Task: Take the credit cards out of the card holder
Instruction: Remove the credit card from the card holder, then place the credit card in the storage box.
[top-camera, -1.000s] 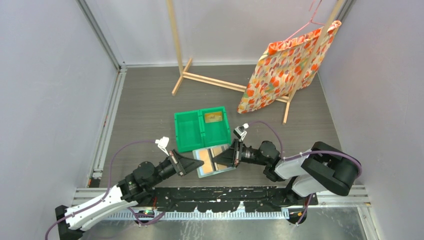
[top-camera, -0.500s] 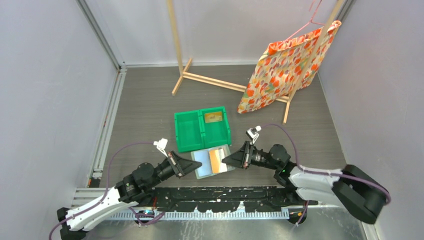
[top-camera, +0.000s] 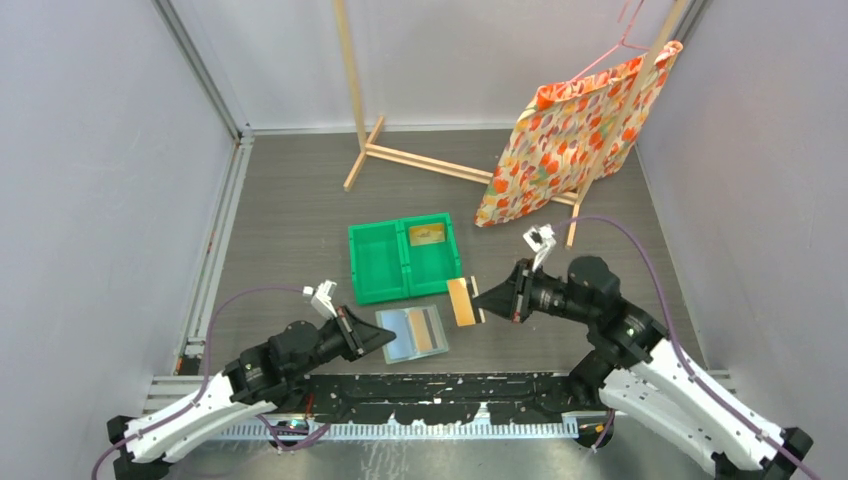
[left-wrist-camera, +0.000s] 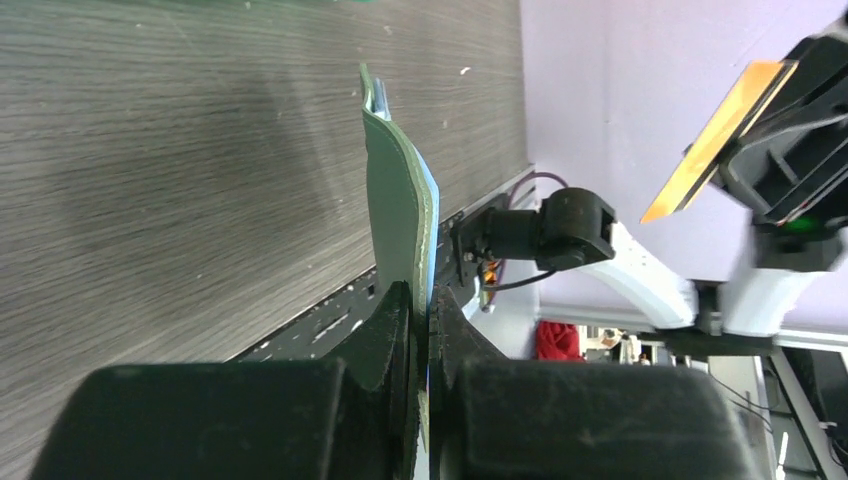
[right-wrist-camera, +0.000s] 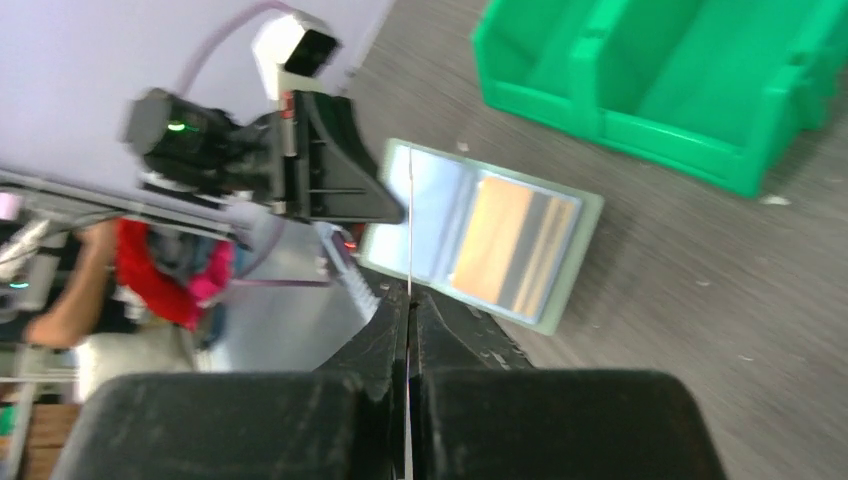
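Grey wood-grain table (top-camera: 300, 230), top view: it stood inside pale walls, with a wooden rack (top-camera: 368, 150) and a floral bag (top-camera: 575, 130) at the back. A green bin (top-camera: 378, 262) sat mid-table with 1 tan card (top-camera: 427, 234) in its right compartment.
Card holder (top-camera: 412, 332), top view: it lay open just in front of the bin, with 1 orange card (top-camera: 428, 330) left in its right half. It had shifted slightly left and toward the near edge within the last second.
Left gripper (top-camera: 385, 342), top view: its jaws were pressed together on the holder's left edge, as they had been a second before.
Right gripper (top-camera: 483, 300), top view: it had drawn back to the right, well off the holder. Its jaws pinched 1 credit card (top-camera: 461, 301), now clear of the slots and near the bin's front right corner.
Left wrist view: the holder showed edge-on, grey-green outside and blue inside, clamped between the 2 fingertips. The freed card hung in the air at upper right.
Right wrist view: the held card appeared as a thin line between the closed fingers. The open holder lay beyond it with its orange card in place.
Meaning: 1 more card was out and probably headed for the bin. At least 1 card remained to pull.
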